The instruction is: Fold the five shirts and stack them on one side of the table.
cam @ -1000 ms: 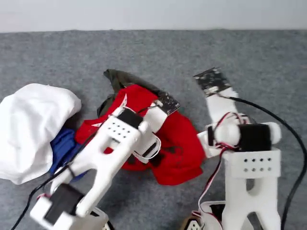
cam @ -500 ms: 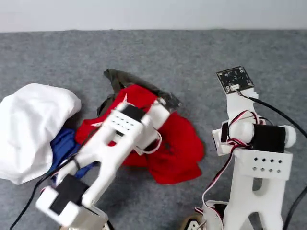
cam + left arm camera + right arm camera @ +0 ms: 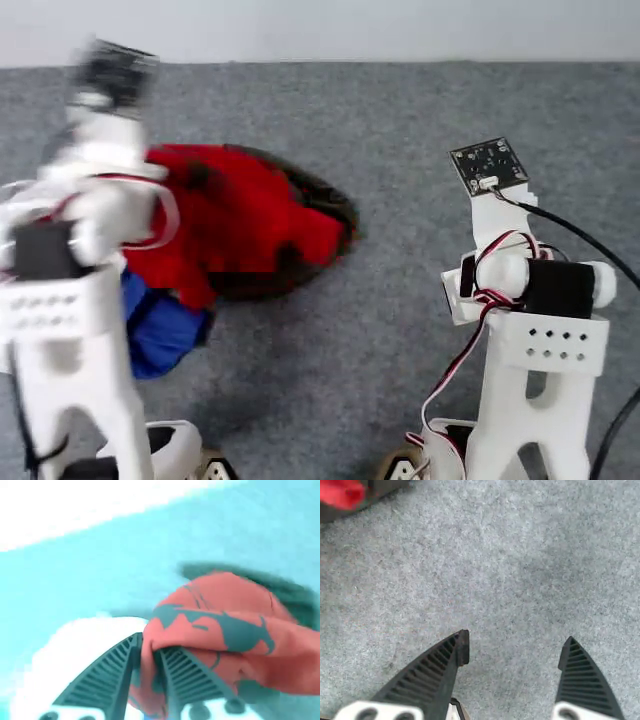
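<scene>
- the left arm has swung far over to the side and has pulled the red shirt [image 3: 235,215] along with it.
- the left end effector [image 3: 149,647] is clenched on a fold of the red shirt [image 3: 225,630]. the cloth is pinched between its two fingers, and the rest of it trails away from the tips.
- a dark shirt [image 3: 335,205] peeks out from under the red one, on the far side from the left end effector. it looks like it stayed where it was.
- the blue shirt [image 3: 160,330] lies just beside the red one, close by the left arm.
- something white [image 3: 65,650] sits right under the left end effector. it is likely the white shirt.
- the right end effector [image 3: 515,652] is released, with its fingers wide apart over the bare grey surface [image 3: 530,555]. the red shirt is well apart from it. this arm has not moved in the last bit.
- i think the red shirt is still bunched up and not folded. nothing is stacked yet, so the task looks like it is near the start.
</scene>
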`<action>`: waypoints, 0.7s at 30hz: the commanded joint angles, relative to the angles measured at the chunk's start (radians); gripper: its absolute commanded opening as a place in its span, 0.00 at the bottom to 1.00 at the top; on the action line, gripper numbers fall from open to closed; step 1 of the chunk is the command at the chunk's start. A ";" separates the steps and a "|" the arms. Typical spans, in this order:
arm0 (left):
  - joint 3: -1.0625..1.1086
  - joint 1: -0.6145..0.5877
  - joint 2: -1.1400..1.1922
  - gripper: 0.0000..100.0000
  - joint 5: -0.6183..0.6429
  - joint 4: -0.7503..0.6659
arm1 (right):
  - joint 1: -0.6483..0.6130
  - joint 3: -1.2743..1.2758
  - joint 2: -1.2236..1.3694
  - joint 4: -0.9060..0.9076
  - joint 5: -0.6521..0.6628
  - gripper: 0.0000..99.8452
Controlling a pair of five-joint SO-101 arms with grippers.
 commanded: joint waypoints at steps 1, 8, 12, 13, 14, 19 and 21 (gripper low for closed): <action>-0.122 -0.203 -0.068 0.01 -0.061 -0.002 | 0.004 -0.003 -0.031 0.035 -0.009 0.29; -0.165 -0.545 -0.063 0.01 -0.132 -0.054 | 0.002 -0.003 -0.024 0.028 -0.009 0.29; -0.044 -0.609 -0.046 0.02 -0.172 -0.061 | 0.001 -0.003 -0.022 0.025 -0.008 0.29; -0.021 -0.609 -0.051 0.02 -0.192 -0.048 | -0.008 -0.003 -0.022 0.025 -0.008 0.29; -0.005 -0.609 -0.055 0.05 -0.218 -0.029 | -0.019 -0.003 -0.022 0.025 -0.008 0.29; -0.008 -0.609 -0.112 0.28 -0.203 0.052 | -0.085 -0.002 -0.022 0.027 -0.009 0.29; -0.008 -0.598 -0.157 0.29 -0.201 0.054 | -0.102 -0.002 -0.022 0.027 -0.009 0.29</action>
